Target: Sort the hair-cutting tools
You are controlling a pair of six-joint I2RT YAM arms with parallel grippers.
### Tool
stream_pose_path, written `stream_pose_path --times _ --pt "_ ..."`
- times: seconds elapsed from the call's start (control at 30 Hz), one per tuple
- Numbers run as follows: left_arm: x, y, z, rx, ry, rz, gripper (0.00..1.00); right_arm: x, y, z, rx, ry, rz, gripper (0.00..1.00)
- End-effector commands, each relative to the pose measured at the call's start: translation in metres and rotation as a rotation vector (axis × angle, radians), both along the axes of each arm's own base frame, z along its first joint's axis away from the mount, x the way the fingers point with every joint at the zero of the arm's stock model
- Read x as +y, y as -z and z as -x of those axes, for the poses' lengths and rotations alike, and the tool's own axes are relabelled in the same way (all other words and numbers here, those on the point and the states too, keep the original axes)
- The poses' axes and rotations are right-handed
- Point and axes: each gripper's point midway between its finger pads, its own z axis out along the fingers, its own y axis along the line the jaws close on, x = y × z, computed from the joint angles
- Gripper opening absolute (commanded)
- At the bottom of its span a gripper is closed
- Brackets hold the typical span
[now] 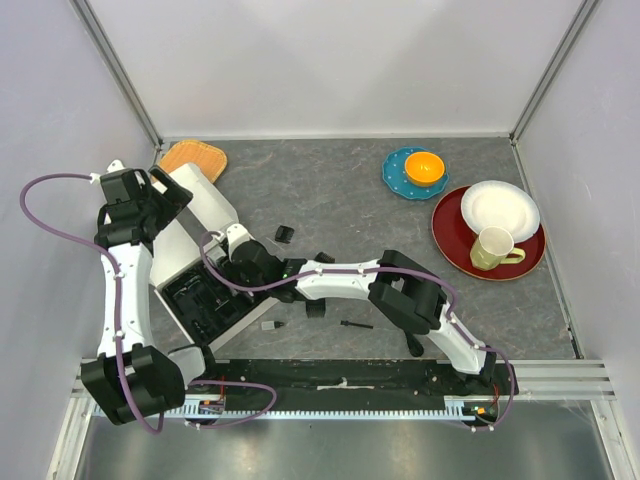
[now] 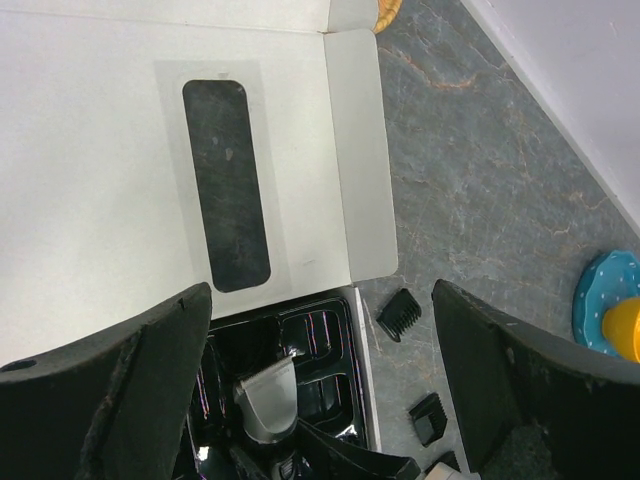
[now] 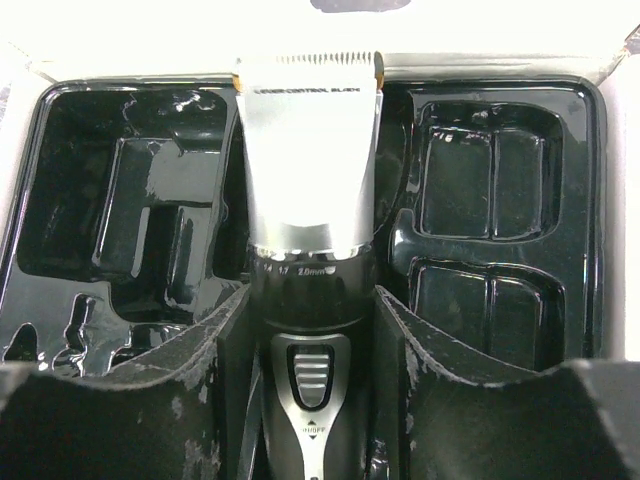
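On my left, the left end effector (image 2: 320,300) hangs wide open above the white box (image 2: 100,150). It grips nothing and, as far as I can see, touches nothing.

Just below its view sits the black tray (image 3: 90,200), with the side pockets I can see bare. The clipper (image 3: 310,170) is held above the tray's middle channel, its silver blade head pointing at the far rim. It is not yet bedded in the slot.

The right end effector (image 3: 310,300) is about half closed on the clipper, with one finger against each side of the black body just behind the silver head.

Further right, a guard (image 2: 400,313) and a second guard (image 2: 428,418) lie loose on the desk (image 1: 330,200) beside the box. The brush (image 1: 355,324) lies well apart from them, nearer me.

My worry is the release. If the clipper is not fully down, it may rock or roll out of the channel onto the neighbouring pockets when I let go. The fingers are above the moulded walls, but a crooked lowering could snag the tray and drag the box, which nothing is pinning down. Swinging the right arm back low could also sweep the guards away.
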Motion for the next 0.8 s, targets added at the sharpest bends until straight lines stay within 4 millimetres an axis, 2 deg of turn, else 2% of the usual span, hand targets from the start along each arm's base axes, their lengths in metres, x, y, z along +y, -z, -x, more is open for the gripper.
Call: stream_pose_path --times 0.0,0.13,0.3,0.5,0.63,0.77 --pt "0.0 -0.011 -0.004 -0.06 0.009 0.005 0.97 0.013 -0.026 -0.007 -0.054 0.023 -0.048 0.56" --pt "-0.001 -0.011 -0.003 -0.058 0.014 0.003 0.97 0.014 -0.03 -0.008 -0.056 0.023 -0.051 0.63" --pt "0.001 -0.01 -0.002 -0.055 0.008 -0.003 0.97 0.016 -0.03 -0.007 -0.052 0.021 -0.057 0.61" --pt "0.001 -0.01 -0.003 -0.056 0.007 -0.005 0.97 0.009 -0.022 -0.007 -0.042 0.031 -0.025 0.45" --pt "0.001 -0.01 -0.002 -0.055 0.006 -0.003 0.97 0.003 -0.012 -0.005 -0.022 0.039 -0.006 0.29" --pt "0.001 -0.008 -0.002 -0.051 0.006 0.0 0.97 -0.002 0.003 -0.001 -0.002 0.041 0.02 0.24"
